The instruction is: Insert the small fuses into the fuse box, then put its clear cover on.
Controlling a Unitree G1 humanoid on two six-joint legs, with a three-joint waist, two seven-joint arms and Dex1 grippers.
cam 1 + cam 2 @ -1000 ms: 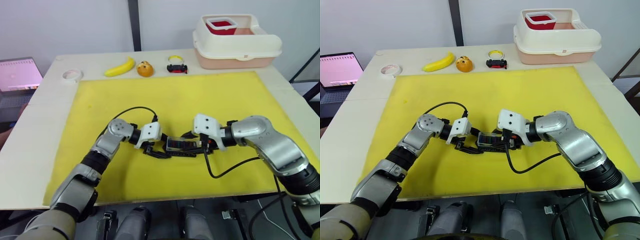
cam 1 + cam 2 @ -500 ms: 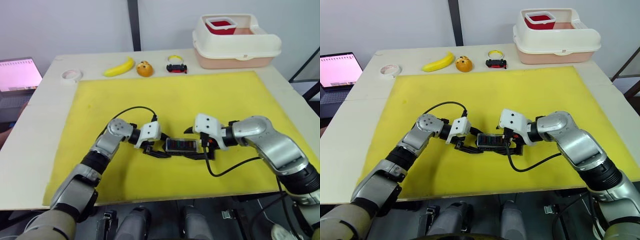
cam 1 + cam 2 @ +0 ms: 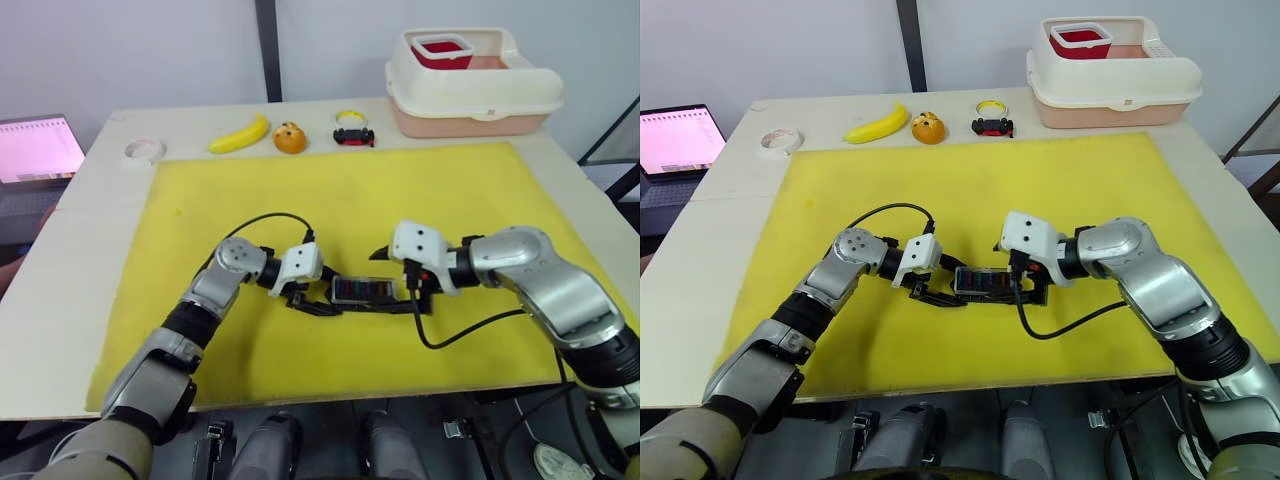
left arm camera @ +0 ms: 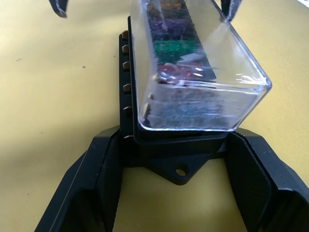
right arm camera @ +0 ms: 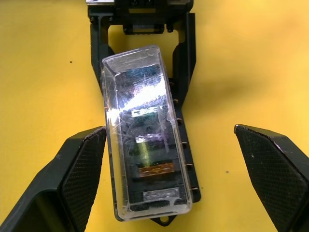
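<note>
The fuse box [image 3: 362,293] lay on the yellow mat [image 3: 440,190] near the middle of its front half, between the two grippers, with the clear cover [image 5: 144,130] seated over its top. In the right wrist view the cover sat slightly askew on the black base, and the small fuses [image 5: 150,154] showed through it as a row of coloured pieces in blue, green, purple, olive-yellow, orange-red and grey. The left gripper [image 4: 179,193] held the near end of the box: its two black fingers [image 4: 91,188] lay against the sides of the base, closed on it, with the mounting tab and its hole between them. The right gripper [image 5: 169,179] stood at the opposite end with its fingers spread wide and released, one pad [image 5: 79,174] just beside the cover and the other well apart from it, neither gripping the box. A black cable [image 3: 465,335] looped over the mat from the right wrist. Along the far edge of the table [image 3: 80,270], beyond the mat, lay a white tape roll [image 3: 144,150], a banana [image 3: 240,134], an orange [image 3: 290,137] and a small black and yellow object [image 3: 353,130]; a cream lidded bin [image 3: 473,85] with a red tray in it stood at the far right corner, and a laptop [image 3: 38,150] with a pink screen stood off the table's left side.
</note>
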